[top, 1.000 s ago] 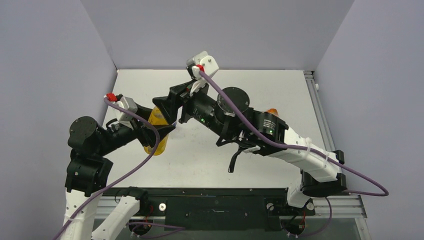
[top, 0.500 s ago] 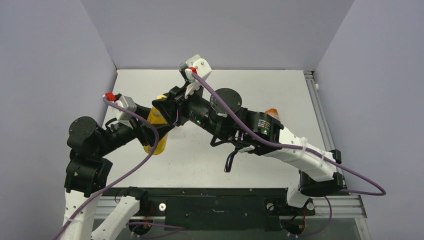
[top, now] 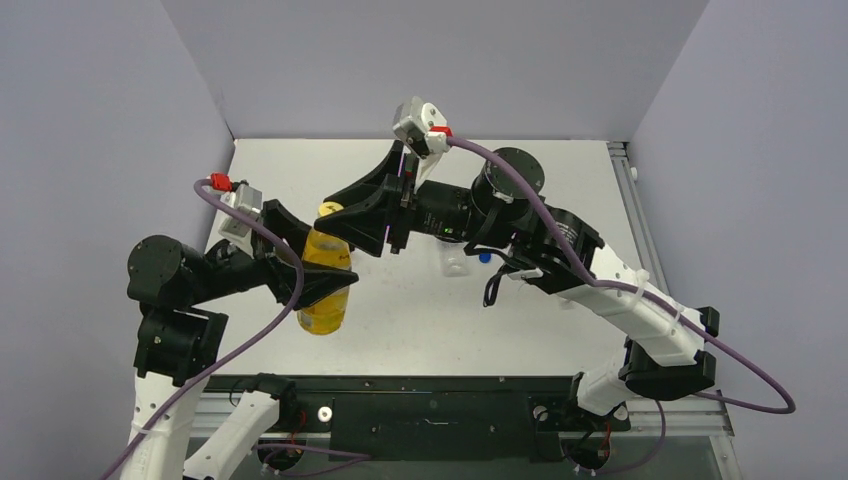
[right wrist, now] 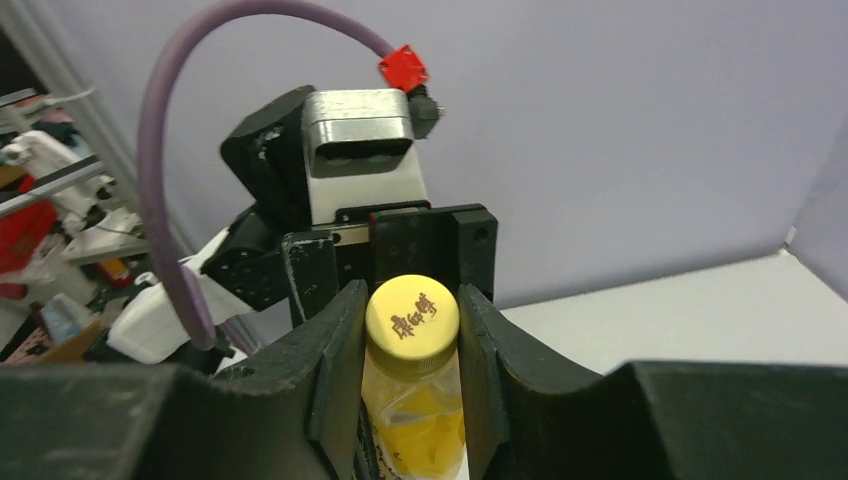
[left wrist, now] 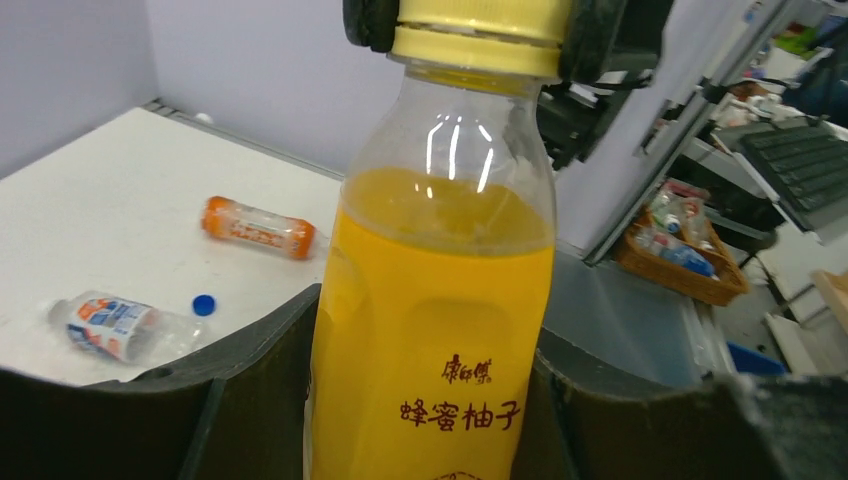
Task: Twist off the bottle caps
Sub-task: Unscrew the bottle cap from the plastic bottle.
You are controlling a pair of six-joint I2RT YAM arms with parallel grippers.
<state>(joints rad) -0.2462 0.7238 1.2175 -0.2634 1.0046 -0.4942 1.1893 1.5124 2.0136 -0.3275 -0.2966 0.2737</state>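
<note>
My left gripper [top: 312, 275] is shut on the body of the yellow juice bottle [top: 325, 290] and holds it upright above the table; in the left wrist view the bottle [left wrist: 440, 300] fills the gap between my left gripper's [left wrist: 425, 335] fingers. The bottle's yellow cap [top: 330, 210] is on the neck. My right gripper [right wrist: 412, 330] is shut on the yellow cap [right wrist: 412, 312], one finger pressing each side; the cap also shows at the top of the left wrist view [left wrist: 480, 35]. A loose blue cap [left wrist: 204, 304] lies on the table.
A clear bottle with a white-blue label [left wrist: 115, 325] lies on its side beside the blue cap [top: 483, 257], under my right arm [top: 560, 250]. An orange drink bottle [left wrist: 255, 225] lies on its side farther back. Grey walls stand at the left, back and right.
My right wrist has turned about the cap and the right arm has swung back and right, uncovering the clear bottle and blue cap. The left gripper and the bottle have shifted slightly.
</note>
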